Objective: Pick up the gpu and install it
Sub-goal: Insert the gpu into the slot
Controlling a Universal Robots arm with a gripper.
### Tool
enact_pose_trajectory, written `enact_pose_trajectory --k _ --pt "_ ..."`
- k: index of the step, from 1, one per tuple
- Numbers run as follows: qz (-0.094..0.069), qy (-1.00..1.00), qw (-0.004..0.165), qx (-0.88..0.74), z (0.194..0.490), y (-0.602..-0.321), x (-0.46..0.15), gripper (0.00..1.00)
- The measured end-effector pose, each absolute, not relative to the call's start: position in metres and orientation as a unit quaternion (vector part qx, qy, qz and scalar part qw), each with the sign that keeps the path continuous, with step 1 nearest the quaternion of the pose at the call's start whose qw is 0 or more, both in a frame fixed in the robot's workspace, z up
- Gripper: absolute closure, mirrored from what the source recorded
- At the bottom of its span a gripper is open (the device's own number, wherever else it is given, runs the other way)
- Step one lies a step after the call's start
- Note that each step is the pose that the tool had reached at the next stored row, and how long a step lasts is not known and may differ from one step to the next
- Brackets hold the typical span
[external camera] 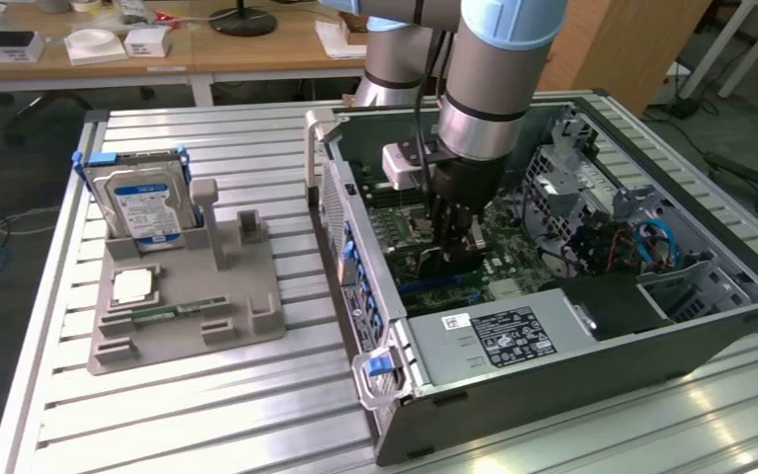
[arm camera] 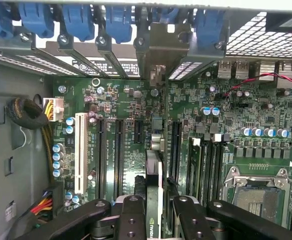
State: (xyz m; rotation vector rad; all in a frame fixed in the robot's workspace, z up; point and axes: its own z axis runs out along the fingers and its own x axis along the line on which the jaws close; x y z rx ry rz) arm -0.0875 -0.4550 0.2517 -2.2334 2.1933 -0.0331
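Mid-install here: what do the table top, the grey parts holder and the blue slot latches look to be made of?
Table top: looks like bare aluminium, with ribbed slats and a dull metallic sheen.
Grey holder: probably matte plastic, possibly printed; it is an even grey with no shine.
Blue slot latches: likely moulded plastic, smooth with a slight gloss and rounded edges.

- Soft, even room light falls on the metal table [external camera: 221,395]; pale shine streaks its slats, well away from the jaws.
- Under the jaws, the inside of the computer case [external camera: 590,355] is shadowy.
- In the wrist view, bright white glows through the vent holes [arm camera: 255,37] beyond the jaws; the gpu [arm camera: 153,192] between them looks dark.
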Motion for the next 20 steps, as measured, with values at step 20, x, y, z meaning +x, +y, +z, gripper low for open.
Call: enact_pose_trajectory --k 20 --pt "-0.011 0.709 0.005 -0.705 0.2462 -0.4564 -0.0903 0.74"
